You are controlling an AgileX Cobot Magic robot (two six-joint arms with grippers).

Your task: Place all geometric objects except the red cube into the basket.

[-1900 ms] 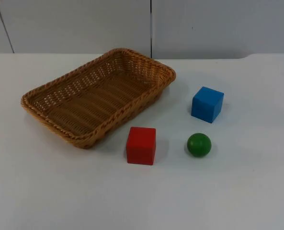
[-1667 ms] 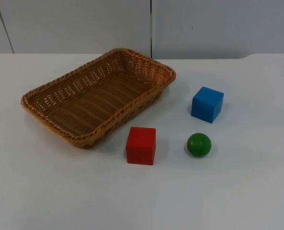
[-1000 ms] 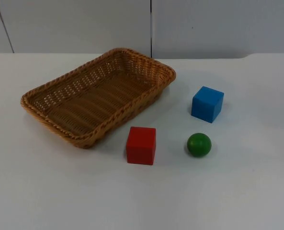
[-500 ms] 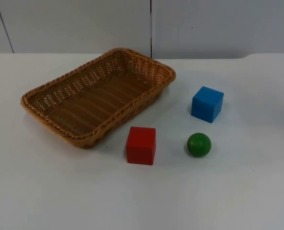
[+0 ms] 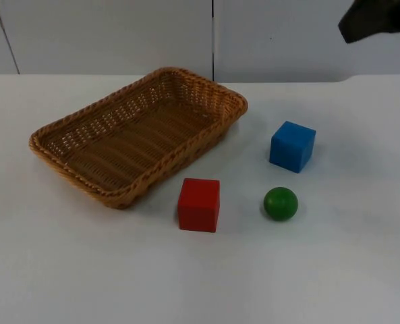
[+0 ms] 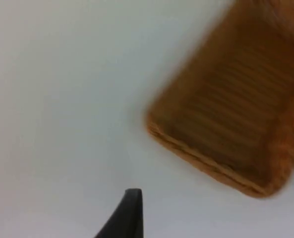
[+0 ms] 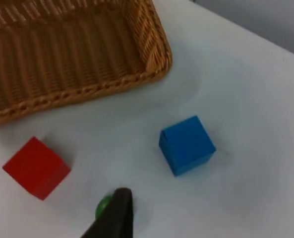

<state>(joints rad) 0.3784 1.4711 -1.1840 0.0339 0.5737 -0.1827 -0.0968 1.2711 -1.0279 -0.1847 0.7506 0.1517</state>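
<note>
Two pieces, blue cube (image 5: 292, 146) and green ball (image 5: 280, 203), are seen right of the wicker basket (image 5: 85, 115), nearer the right gripper (image 7: 118, 215); jaw state cannot be told.

Right arm (image 5: 377, 19) entering at the upper right corner of the top view, dark and raised above the counter. Right tool (image 7: 118, 214) hanging above the counter, one black fingertip visible. Left tool (image 6: 128, 214) likewise raised, one black fingertip visible.
</note>
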